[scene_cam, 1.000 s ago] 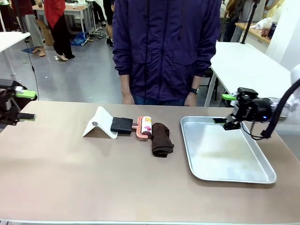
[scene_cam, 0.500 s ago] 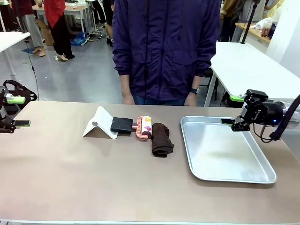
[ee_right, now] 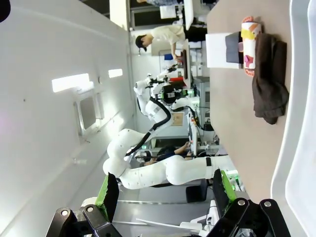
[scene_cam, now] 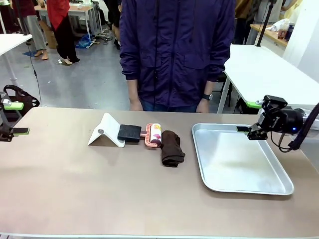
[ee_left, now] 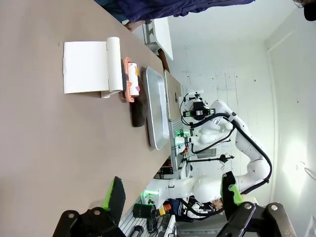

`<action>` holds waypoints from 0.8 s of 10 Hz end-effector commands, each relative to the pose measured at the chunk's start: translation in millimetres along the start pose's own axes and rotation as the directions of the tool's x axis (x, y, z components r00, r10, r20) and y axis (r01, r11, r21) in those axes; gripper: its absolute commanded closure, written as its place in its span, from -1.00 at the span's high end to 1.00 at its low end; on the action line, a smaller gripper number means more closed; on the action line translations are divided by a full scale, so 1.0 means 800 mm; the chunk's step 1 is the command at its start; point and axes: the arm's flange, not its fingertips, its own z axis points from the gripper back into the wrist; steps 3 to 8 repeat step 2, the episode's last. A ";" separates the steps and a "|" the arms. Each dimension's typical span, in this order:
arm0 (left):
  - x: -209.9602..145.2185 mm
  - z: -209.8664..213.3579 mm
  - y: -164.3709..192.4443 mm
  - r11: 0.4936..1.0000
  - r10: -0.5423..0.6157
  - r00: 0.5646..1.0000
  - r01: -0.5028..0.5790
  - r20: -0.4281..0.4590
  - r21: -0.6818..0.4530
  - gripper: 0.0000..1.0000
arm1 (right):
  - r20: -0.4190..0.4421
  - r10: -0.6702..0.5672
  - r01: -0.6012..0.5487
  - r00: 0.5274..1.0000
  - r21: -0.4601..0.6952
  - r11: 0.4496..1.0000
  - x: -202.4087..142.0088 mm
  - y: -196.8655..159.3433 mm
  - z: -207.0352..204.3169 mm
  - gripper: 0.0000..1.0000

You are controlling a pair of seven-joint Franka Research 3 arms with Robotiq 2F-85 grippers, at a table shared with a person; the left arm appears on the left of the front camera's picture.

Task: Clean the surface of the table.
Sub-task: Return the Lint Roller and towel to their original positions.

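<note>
The table [scene_cam: 75, 199] runs off the front view's bottom and side edges. The person [scene_cam: 177, 50] behind it is cut off at the top, hands visible at the far edge. The left gripper [scene_cam: 11, 118] is partly cropped at the left border, its arm unseen.

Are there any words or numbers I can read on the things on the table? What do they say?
No text can be read anywhere.
The lint roller has a colourful pattern; if there are letters in it, they are too small and blurred to read.
The white folded card has a small round mark, too small to read.
The black block, the brown cloth and the silver tray show no print.
</note>
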 end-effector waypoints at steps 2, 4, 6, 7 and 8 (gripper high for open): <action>-0.006 -0.002 -0.003 1.000 -0.014 1.000 0.014 0.002 -0.013 1.00 | -0.009 0.000 0.000 1.000 0.006 1.000 -0.003 0.002 0.003 1.00; -0.006 -0.002 -0.003 1.000 -0.014 1.000 0.014 0.002 -0.013 1.00 | -0.009 0.000 0.000 1.000 0.006 1.000 -0.003 0.002 0.003 1.00; -0.006 -0.002 -0.003 1.000 -0.014 1.000 0.014 0.002 -0.013 1.00 | -0.009 0.000 0.000 1.000 0.006 1.000 -0.003 0.002 0.003 1.00; -0.006 -0.002 -0.003 1.000 -0.014 1.000 0.014 0.002 -0.013 1.00 | -0.009 0.000 0.000 1.000 0.006 1.000 -0.003 0.002 0.003 1.00; -0.006 -0.002 -0.003 1.000 -0.014 1.000 0.014 0.002 -0.013 1.00 | -0.009 0.000 0.000 1.000 0.006 1.000 -0.003 0.002 0.003 1.00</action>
